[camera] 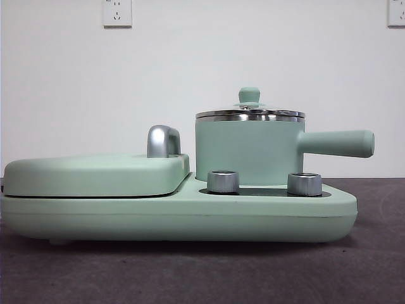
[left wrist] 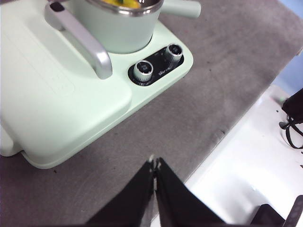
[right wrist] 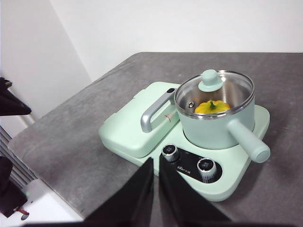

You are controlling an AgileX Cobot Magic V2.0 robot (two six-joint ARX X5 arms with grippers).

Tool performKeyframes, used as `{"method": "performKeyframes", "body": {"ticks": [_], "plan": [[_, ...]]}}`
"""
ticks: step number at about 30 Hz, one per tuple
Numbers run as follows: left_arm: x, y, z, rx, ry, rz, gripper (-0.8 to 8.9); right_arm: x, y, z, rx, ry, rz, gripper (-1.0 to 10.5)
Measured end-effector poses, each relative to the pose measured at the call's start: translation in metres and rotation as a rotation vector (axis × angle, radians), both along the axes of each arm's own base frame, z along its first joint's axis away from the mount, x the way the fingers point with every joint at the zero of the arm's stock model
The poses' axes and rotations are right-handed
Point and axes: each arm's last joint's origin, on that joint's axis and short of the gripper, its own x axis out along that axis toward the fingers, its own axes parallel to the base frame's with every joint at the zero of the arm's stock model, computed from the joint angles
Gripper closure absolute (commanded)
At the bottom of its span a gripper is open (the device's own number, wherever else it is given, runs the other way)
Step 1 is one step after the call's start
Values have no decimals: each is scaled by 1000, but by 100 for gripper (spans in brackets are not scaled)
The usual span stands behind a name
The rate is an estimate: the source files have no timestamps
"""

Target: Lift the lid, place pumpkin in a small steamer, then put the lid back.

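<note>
The small steamer (camera: pixel 248 152) stands on the right half of the mint-green cooker, its long handle (camera: pixel 336 143) pointing right. The glass lid (right wrist: pixel 214 90) with its mint knob (camera: pixel 249 95) rests on the pot's rim. Through the glass I see the yellow pumpkin (right wrist: pixel 211 107) inside the pot. A sliver of yellow shows inside the steamer's rim (left wrist: pixel 124 4) in the left wrist view. My left gripper (left wrist: pixel 155 161) is shut and empty, over the table's front edge. My right gripper (right wrist: pixel 155 163) is shut and empty, well away from the cooker's dials.
The flat rectangular cover (camera: pixel 95 173) with a chrome handle (camera: pixel 162 140) fills the cooker's left half. Two steel dials (camera: pixel 223 181) (camera: pixel 304 183) sit in front of the pot. Grey table (right wrist: pixel 85 142) surrounds the cooker; a white surface (left wrist: pixel 246 170) lies beyond its edge.
</note>
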Motion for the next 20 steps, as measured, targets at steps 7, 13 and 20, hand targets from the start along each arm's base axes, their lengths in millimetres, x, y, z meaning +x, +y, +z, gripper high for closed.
{"method": "performKeyframes", "body": {"ticks": [7, 13, 20], "plan": [[-4, 2, 1, -10, -15, 0, 807, 0, 0, 1, 4, -7, 0, 931], [-7, 9, 0, -24, -38, 52, 807, 0, 0, 1, 5, -7, 0, 931], [-23, 23, 5, -79, -137, 161, 807, 0, 0, 1, 5, -8, 0, 931]]}}
